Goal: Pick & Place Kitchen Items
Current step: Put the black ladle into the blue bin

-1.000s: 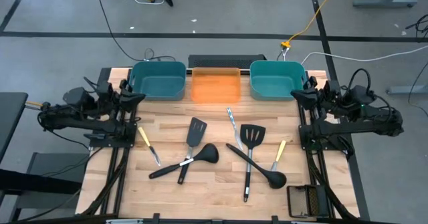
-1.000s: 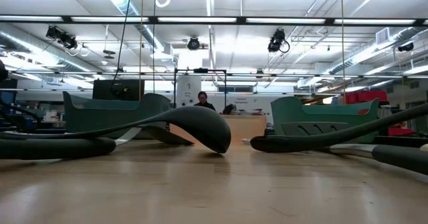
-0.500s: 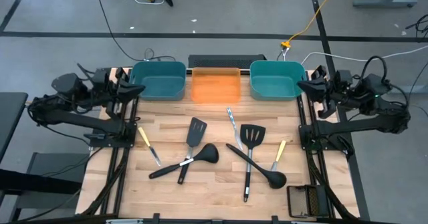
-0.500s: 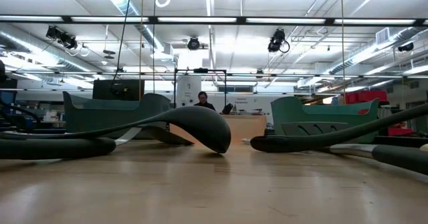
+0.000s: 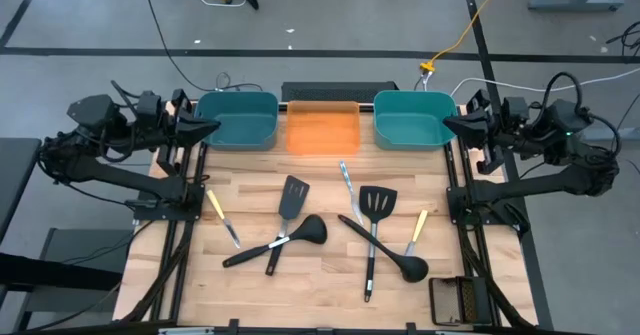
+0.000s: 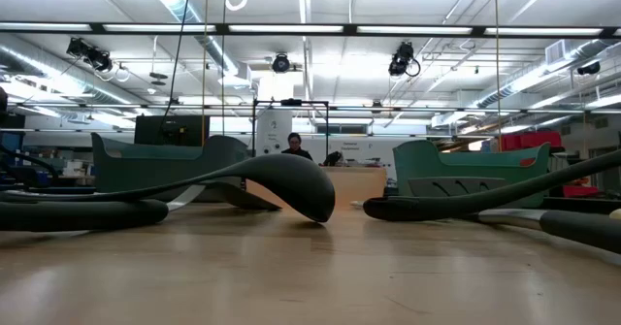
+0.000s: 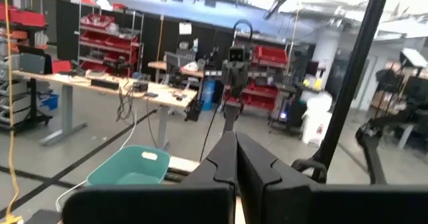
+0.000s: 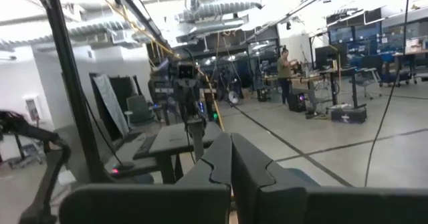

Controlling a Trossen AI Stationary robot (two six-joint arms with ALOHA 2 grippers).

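Left tool (image 5: pixel 207 126): fingers pressed together, empty — raised at tabletop's left edge.
Right tool (image 5: pixel 450 127): likewise, right edge.
Black slotted spatulas, round-bowled ladles, slim silver-bladed knives (image 5: pixel 346 182): scattered mid-tabletop.
Handling: likely light, stiff — grasp handles.

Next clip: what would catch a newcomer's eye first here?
Probably the utensils scattered over the wooden table's near half: black spatulas, ladles and slim knives. Behind them an orange bin sits between two teal bins. The left gripper and right gripper, both shut, hang at the table's sides.
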